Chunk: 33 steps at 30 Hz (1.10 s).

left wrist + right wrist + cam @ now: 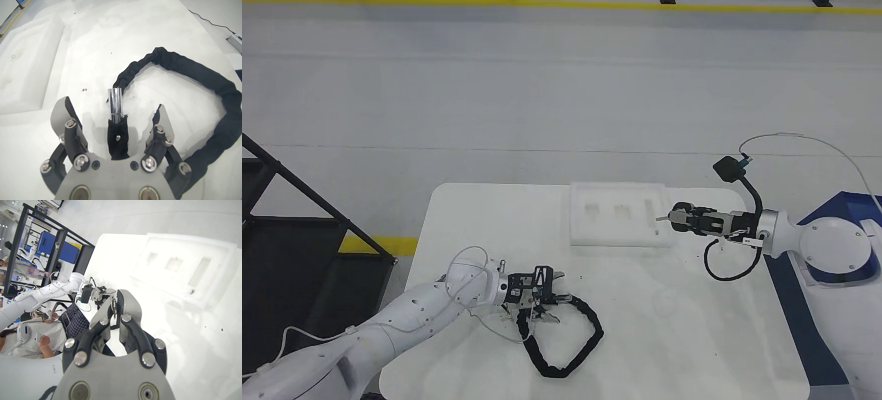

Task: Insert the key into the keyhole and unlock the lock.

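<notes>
A chain lock in a black fabric sleeve (pixel 577 340) lies looped on the white table near its front edge. Its chrome lock cylinder (pixel 115 105) sticks out of the sleeve end, flat on the table. My left gripper (pixel 113 104) is open, with one finger on each side of the cylinder and not touching it. In the top view the left gripper (pixel 542 292) sits at the loop's left end. My right gripper (pixel 114 297) is shut on the key (pixel 114 308), held in the air near the foam tray's right end (pixel 670 216).
A white foam tray (pixel 622 212) with rectangular recesses rests at the back of the table (pixel 692 320), and a small ring (pixel 176 258) lies in one recess. The tray's edge (pixel 43 79) runs close beside the left gripper. A black frame (pixel 302 200) stands off the table's left side.
</notes>
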Each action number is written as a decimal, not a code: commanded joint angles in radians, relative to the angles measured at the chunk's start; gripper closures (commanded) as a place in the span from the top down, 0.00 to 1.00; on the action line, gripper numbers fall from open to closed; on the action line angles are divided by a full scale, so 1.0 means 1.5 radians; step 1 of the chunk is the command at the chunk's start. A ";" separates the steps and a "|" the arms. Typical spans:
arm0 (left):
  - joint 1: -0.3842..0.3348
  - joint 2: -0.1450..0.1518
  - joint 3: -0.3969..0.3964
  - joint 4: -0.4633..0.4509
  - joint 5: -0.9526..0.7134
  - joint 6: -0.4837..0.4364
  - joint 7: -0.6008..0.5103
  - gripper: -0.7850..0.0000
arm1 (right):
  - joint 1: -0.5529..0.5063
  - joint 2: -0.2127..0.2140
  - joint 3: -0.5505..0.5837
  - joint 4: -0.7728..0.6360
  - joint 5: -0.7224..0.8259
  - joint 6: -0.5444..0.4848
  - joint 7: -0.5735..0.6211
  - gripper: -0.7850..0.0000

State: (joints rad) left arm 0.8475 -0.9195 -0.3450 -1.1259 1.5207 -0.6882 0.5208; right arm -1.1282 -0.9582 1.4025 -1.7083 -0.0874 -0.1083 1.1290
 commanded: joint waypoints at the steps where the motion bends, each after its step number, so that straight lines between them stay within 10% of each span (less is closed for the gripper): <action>1: 0.002 -0.002 -0.003 0.003 0.002 -0.001 0.000 0.85 | 0.000 0.000 0.000 0.000 0.000 0.000 0.000 0.00; 6: 0.008 -0.007 -0.011 0.008 0.003 -0.001 -0.005 0.49 | 0.000 0.000 0.000 0.000 0.000 0.000 0.000 0.00; 14: 0.017 -0.016 -0.024 0.020 -0.009 -0.011 -0.028 0.32 | 0.000 0.000 0.000 0.000 0.000 0.000 0.000 0.00; 16: 0.017 -0.019 -0.028 0.024 -0.015 -0.016 -0.032 0.00 | 0.000 0.000 0.000 0.000 0.000 0.000 0.000 0.00; 33: -0.024 -0.010 -0.077 -0.024 0.014 -0.176 0.099 0.00 | 0.000 0.000 0.000 0.000 0.000 0.000 0.000 0.00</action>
State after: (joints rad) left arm 0.8190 -0.9354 -0.4568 -1.1520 1.5371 -0.9277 0.6478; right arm -1.1282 -0.9582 1.4025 -1.7083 -0.0874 -0.1083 1.1290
